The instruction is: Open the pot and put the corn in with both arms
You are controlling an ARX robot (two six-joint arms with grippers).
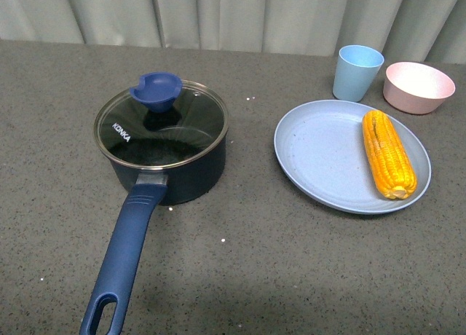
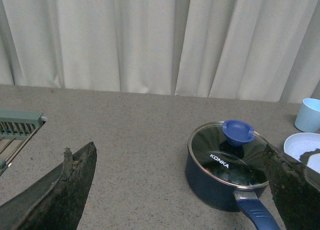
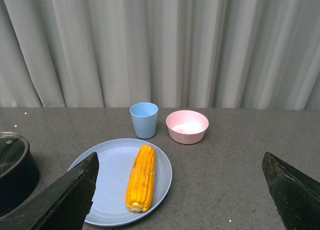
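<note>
Left claw (image 2: 177,152) and right claw (image 3: 180,157) hang wide open, empty. Lidded pot (image 1: 186,176) sits centre-left of the front frame; corn (image 1: 389,154) lies on a blue plate (image 1: 320,153) at right. Opening not yet begun; next, seemingly, a grip on the lid's knob (image 1: 156,89).

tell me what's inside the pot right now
Through the closed glass lid, the pot shows only its dark interior, no food visible. Glare and the blue knob hide part of the bottom. The corn lies on the blue plate.
</note>
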